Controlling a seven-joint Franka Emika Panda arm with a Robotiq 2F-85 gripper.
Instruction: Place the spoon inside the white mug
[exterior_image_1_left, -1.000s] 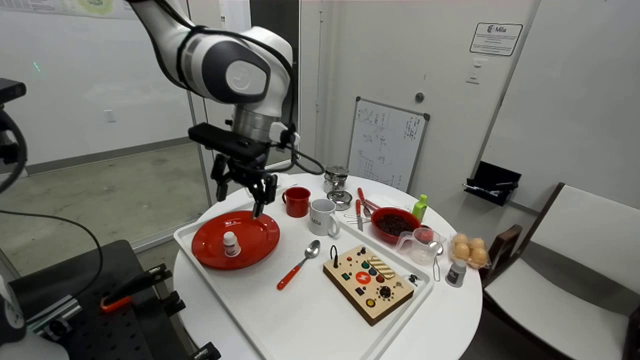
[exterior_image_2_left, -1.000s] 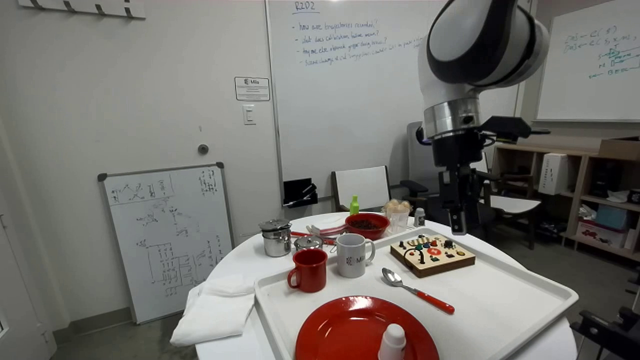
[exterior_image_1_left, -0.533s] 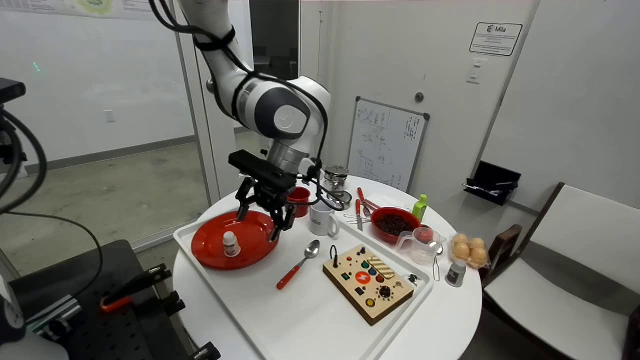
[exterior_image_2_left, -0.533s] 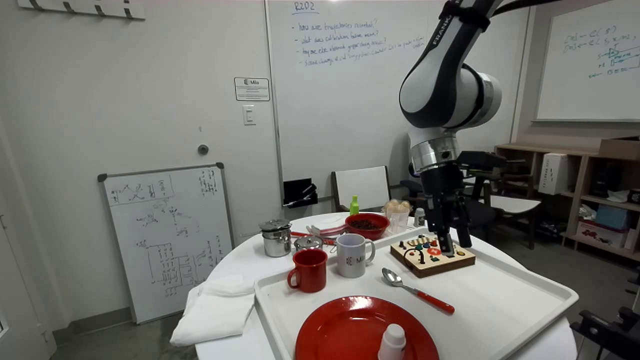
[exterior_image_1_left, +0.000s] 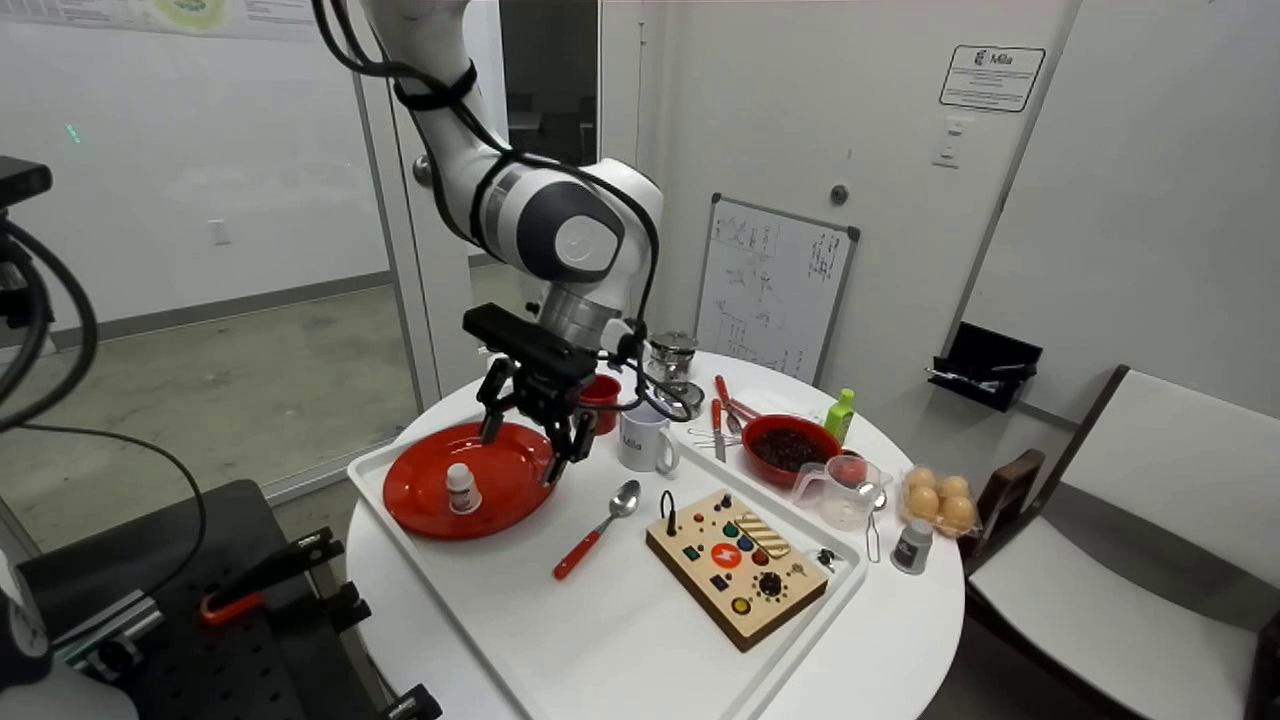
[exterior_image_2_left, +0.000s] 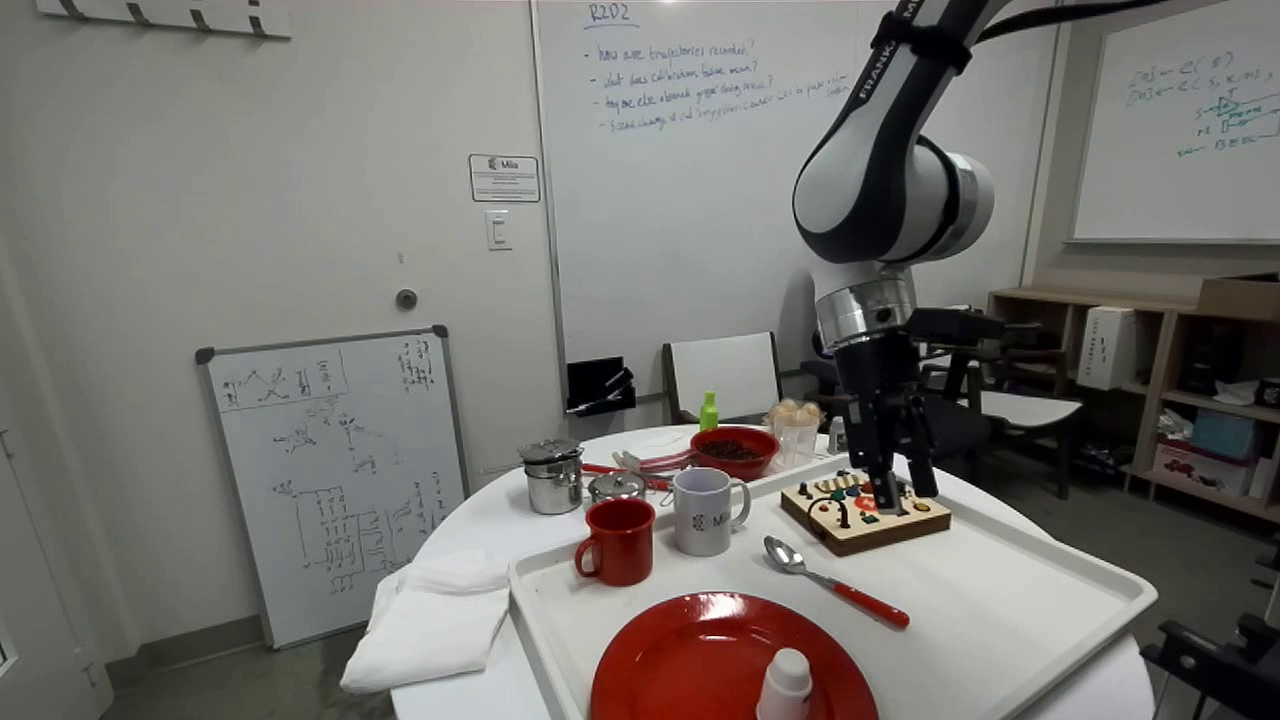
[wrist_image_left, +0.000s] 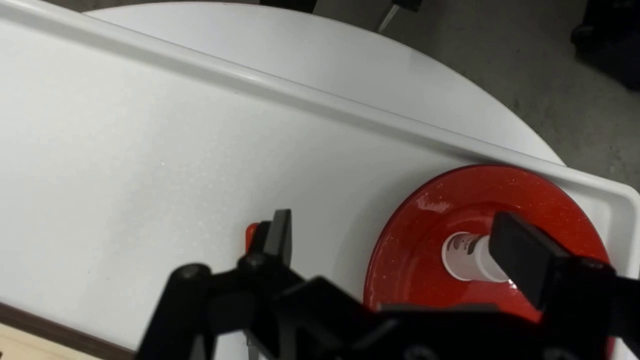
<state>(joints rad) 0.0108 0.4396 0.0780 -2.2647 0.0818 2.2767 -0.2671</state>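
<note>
The spoon, with a red handle and metal bowl, lies on the white tray in both exterior views. In the wrist view only a bit of its red handle shows beside a finger; most of it is hidden. The white mug stands upright at the tray's far side in both exterior views; it is out of the wrist view. My gripper is open and empty, above the tray between the red plate and the spoon. Its fingers are wide apart in the wrist view.
The red plate carries a small white shaker. A red mug stands beside the white mug. A wooden button box sits on the tray. A red bowl, utensils and pots stand behind.
My arm has come down toward the tray, moving toward the spoon and mugs, mostly in the first half second; since then it has shifted only slightly. The gripper stays open. The spoon and mug have not moved.
</note>
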